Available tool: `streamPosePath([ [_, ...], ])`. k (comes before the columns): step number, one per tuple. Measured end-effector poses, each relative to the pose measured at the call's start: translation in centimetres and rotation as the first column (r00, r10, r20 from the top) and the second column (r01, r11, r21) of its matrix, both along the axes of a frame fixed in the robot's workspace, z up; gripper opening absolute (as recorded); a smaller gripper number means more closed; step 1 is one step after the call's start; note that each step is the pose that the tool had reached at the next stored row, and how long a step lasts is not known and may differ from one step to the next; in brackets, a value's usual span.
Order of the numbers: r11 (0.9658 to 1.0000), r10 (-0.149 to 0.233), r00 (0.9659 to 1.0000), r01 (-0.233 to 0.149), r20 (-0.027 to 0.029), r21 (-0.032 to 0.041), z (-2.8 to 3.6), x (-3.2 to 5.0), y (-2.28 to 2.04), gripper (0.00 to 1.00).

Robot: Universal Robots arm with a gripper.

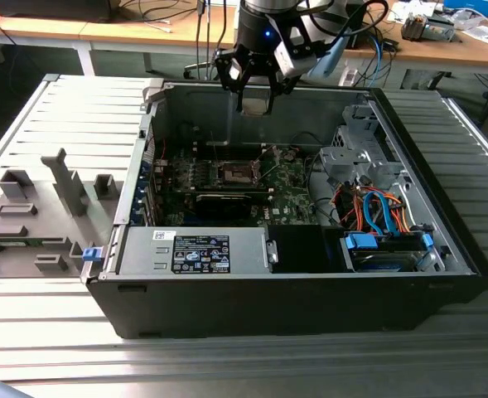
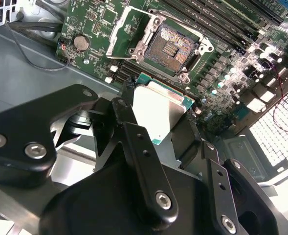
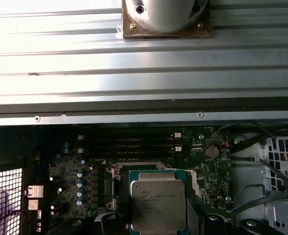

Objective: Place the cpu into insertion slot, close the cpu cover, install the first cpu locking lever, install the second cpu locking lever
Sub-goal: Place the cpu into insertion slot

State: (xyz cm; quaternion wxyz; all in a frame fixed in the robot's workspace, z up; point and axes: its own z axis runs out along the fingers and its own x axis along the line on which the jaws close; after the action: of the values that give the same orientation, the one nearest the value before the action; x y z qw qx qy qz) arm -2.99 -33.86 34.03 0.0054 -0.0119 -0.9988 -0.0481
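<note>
Gripper point(image 1: 256, 99) at upper centre of the exterior view | jaws closed on cpu point(image 2: 159, 108) by its edges, probably leaving underside free | insertion slot point(image 2: 174, 45) bare beneath | cpu cover point(image 2: 119, 30) open to admit it

Table point(image 1: 53, 348): grey, with long ridges
Middle of frame: open black computer case point(image 1: 293, 307)
Left side: grey plastic holders point(image 1: 36, 224)

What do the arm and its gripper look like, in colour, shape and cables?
The gripper is black: flat link bars joined by silver screws. In the exterior view the wrist above it is black with a small blue light. Black cables and a blue cable loop beside it.
</note>
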Motion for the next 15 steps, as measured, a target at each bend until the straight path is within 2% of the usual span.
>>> streamPosePath([
  [15,1.0000,0.000,1.0000,0.000,0.0000,0.0000,-0.46,0.00,-0.11,0.54],
])
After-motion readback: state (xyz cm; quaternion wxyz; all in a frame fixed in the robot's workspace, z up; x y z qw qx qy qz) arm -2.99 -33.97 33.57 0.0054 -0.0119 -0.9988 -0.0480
